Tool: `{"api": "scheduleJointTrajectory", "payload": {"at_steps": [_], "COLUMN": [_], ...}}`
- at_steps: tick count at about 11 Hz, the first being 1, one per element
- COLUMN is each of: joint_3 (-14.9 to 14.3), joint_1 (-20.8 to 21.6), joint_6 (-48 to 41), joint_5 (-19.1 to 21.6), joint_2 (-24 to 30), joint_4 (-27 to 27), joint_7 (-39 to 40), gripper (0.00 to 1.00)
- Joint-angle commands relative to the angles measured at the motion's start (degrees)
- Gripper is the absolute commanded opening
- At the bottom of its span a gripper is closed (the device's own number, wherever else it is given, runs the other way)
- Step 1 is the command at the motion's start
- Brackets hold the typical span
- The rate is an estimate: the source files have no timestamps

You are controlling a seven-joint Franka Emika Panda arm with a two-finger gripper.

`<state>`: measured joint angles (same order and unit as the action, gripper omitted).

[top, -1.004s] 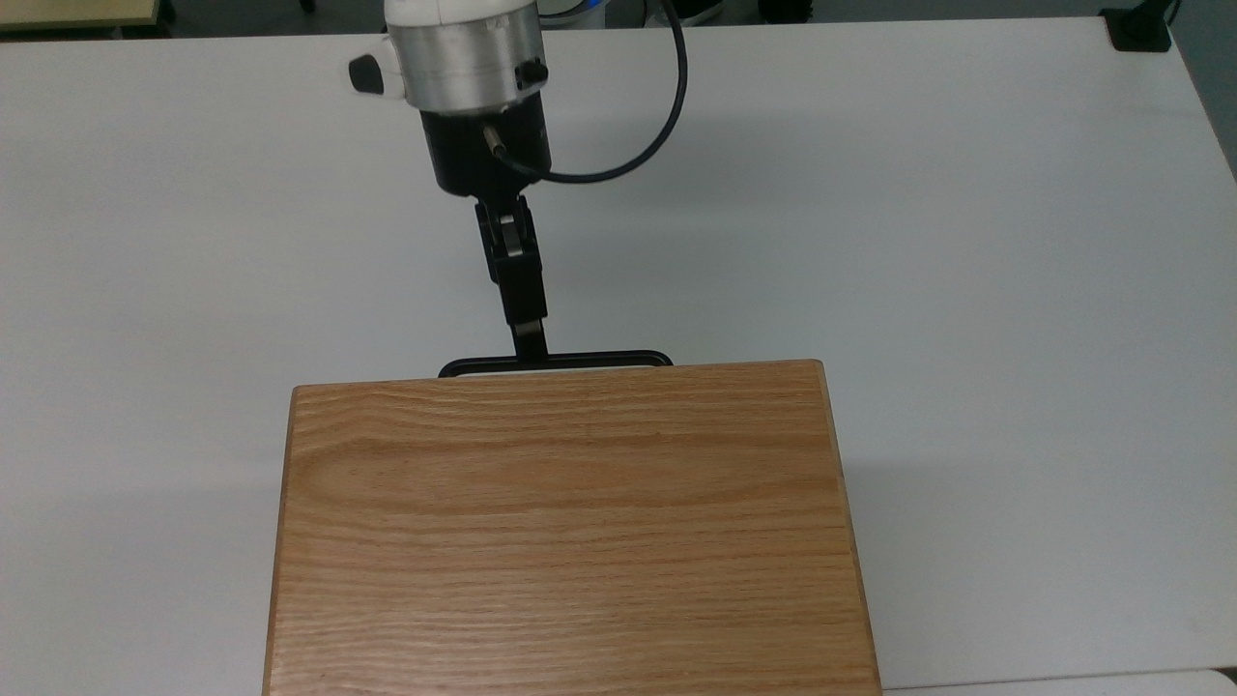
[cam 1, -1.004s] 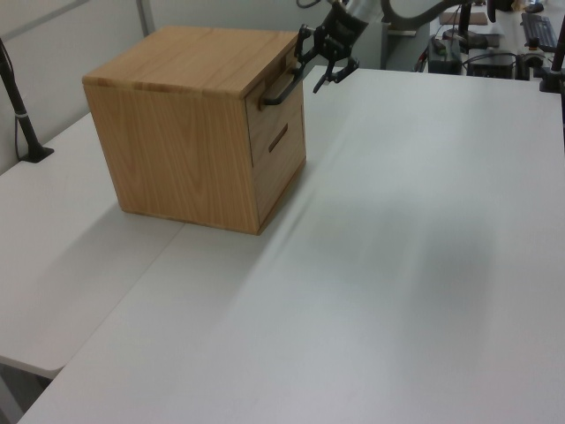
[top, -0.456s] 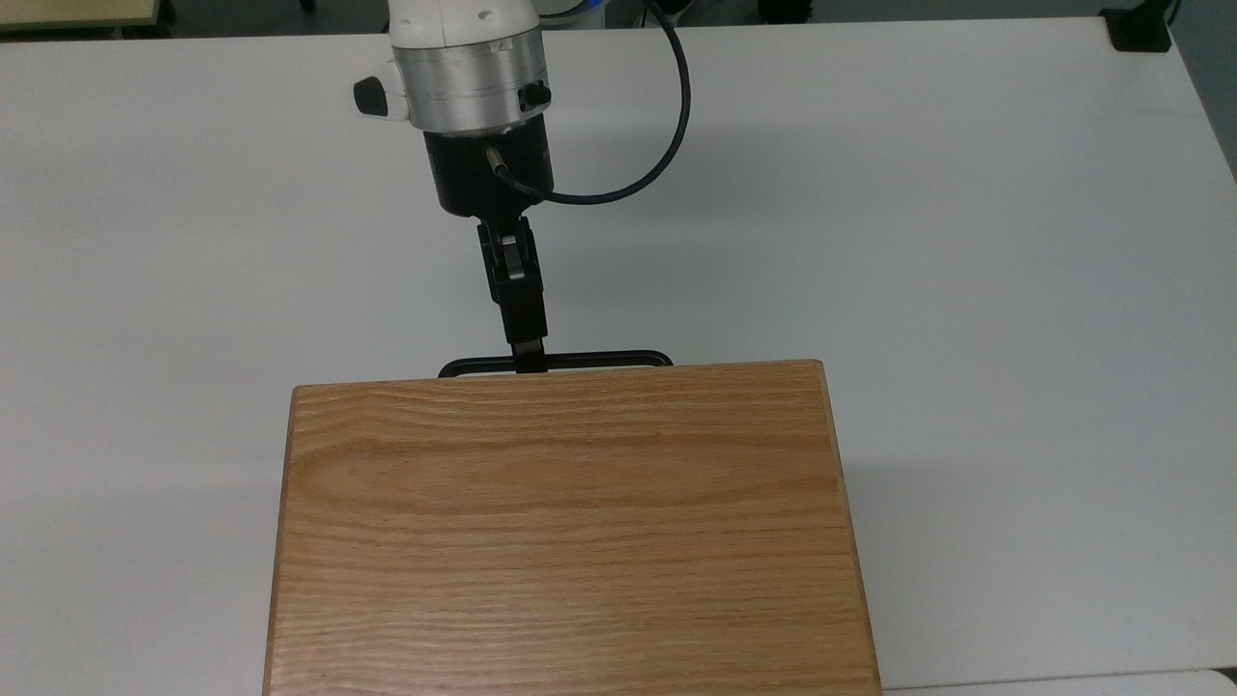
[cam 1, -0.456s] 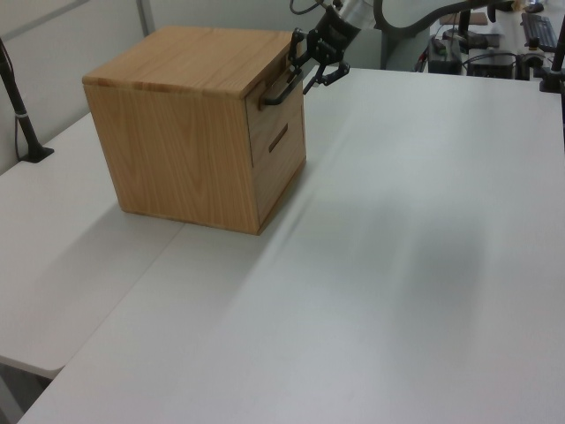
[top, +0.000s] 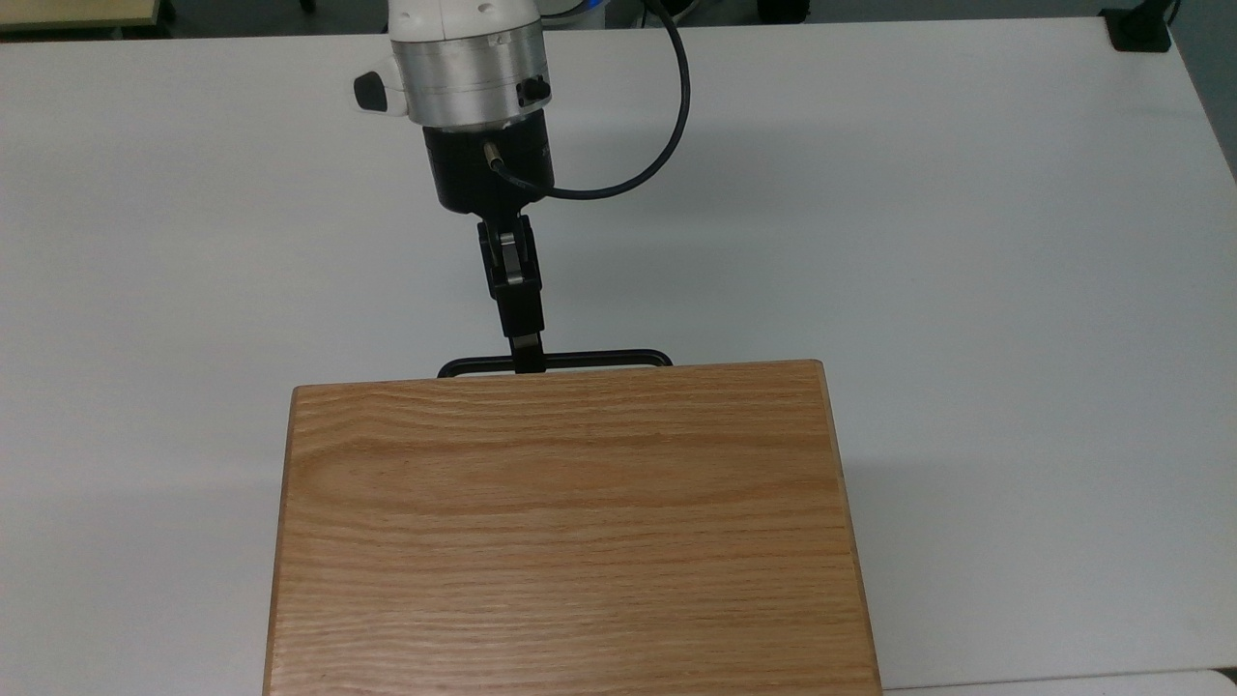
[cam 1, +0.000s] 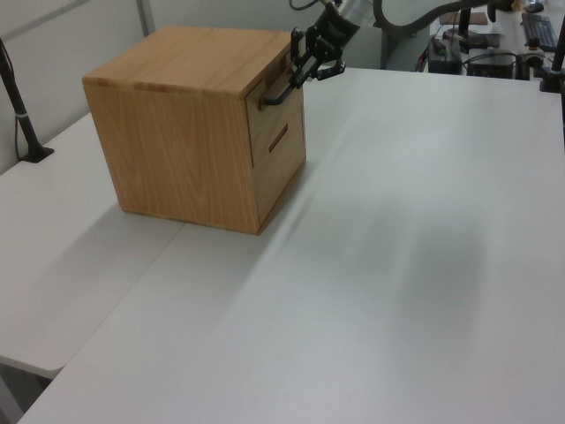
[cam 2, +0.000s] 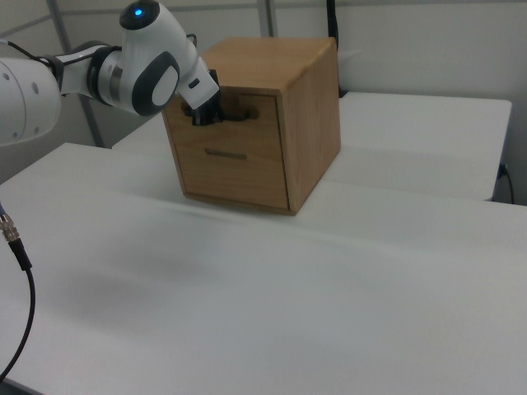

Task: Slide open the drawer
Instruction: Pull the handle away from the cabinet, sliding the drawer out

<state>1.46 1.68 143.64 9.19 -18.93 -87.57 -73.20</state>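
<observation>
- A Franka arm's gripper (top: 527, 356) reaches the black bar handle (top: 599, 360) of the drawer (cam 1: 281, 93) at the top of an oak cabinet (top: 570, 522); the cabinet stands on a white table (top: 966, 242)
- In the top view the fingertips meet the handle a little toward the top view's left of its middle; the bar's long axis runs across the frame, at right angles to the gripper's line of approach
- The drawer lies straight ahead of the fingertips, toward the bottom of the top view; its front sits flush with the cabinet face, so it appears closed, with nothing of its inner walls on show
- In the left view the gripper (cam 1: 305, 69) sits at the far end of the handle, against the upper drawer front; a second, lower drawer front (cam 1: 278, 139) with a slot pull sits beneath it
- In the right view the gripper (cam 2: 204, 113) is at the handle, the arm's white and grey wrist (cam 2: 152, 62) just behind it
- The fingers look drawn close together about the bar; whether they actually clamp it cannot be told from these views
- Judged from this, the pull would have to run level and square to the drawer front, away from the cabinet; an off-line tug could bind the drawer or slide the whole cabinet
</observation>
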Motion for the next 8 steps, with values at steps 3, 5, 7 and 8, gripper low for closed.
{"api": "scheduleJointTrajectory", "payload": {"at_steps": [3,5,7,8], "joint_3": [-0.1,-0.1,-0.1,-0.1], "joint_1": [1.0,1.0,0.9,0.8], "joint_6": [-8.3,-13.9,-19.8,-23.5], "joint_5": [0.1,0.1,-0.5,-0.7], "joint_2": [5.4,7.0,8.3,8.9], "joint_4": [-4.4,-4.4,-5.1,-5.1], "joint_7": [5.1,6.0,7.6,9.3], "gripper": [0.00,0.00,0.00,0.00]}}
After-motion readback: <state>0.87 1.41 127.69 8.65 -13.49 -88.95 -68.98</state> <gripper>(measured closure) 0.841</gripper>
